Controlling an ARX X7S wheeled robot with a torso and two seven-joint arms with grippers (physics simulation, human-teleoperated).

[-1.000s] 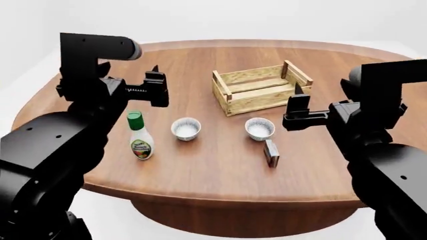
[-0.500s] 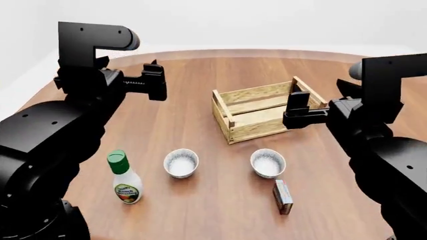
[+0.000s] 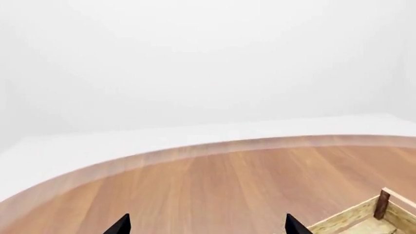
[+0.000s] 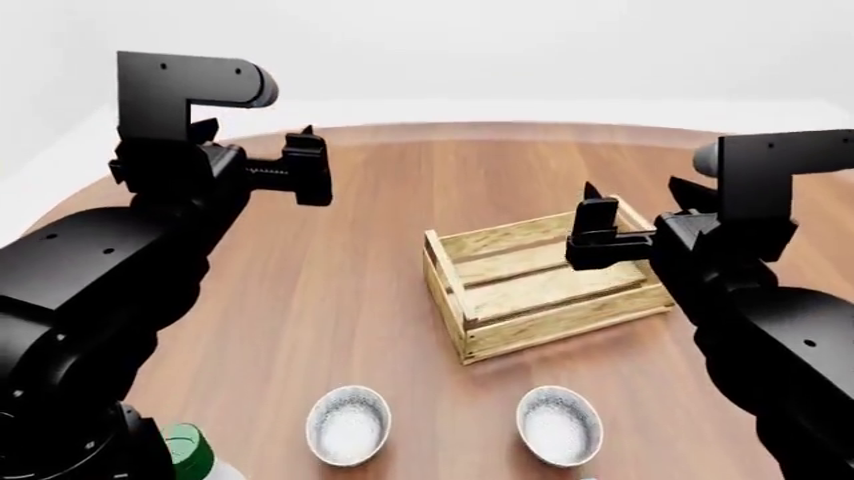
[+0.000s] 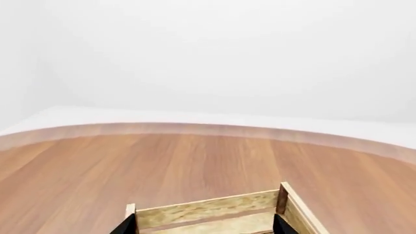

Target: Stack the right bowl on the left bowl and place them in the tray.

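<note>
Two white bowls sit near the head view's lower edge: the left bowl (image 4: 348, 424) and the right bowl (image 4: 559, 426). The tray (image 4: 546, 281), a light-wood slatted crate, lies beyond them in the middle of the table; its far corner shows in the left wrist view (image 3: 370, 219) and its far wall in the right wrist view (image 5: 215, 211). My left gripper (image 4: 310, 165) is open and empty, high over the table's left. My right gripper (image 4: 591, 228) is open and empty, above the tray's right end. Only the fingertips show in the wrist views.
A green-capped bottle (image 4: 191, 449) pokes in at the lower left of the head view. The round wooden table (image 4: 360, 260) curves away behind the tray, its far edge against a white floor and wall.
The head view has moved forward: bowls, bottle and tray slid toward the lower edge, and the small box near the right bowl left the view. Both grippers stay open, held high.
</note>
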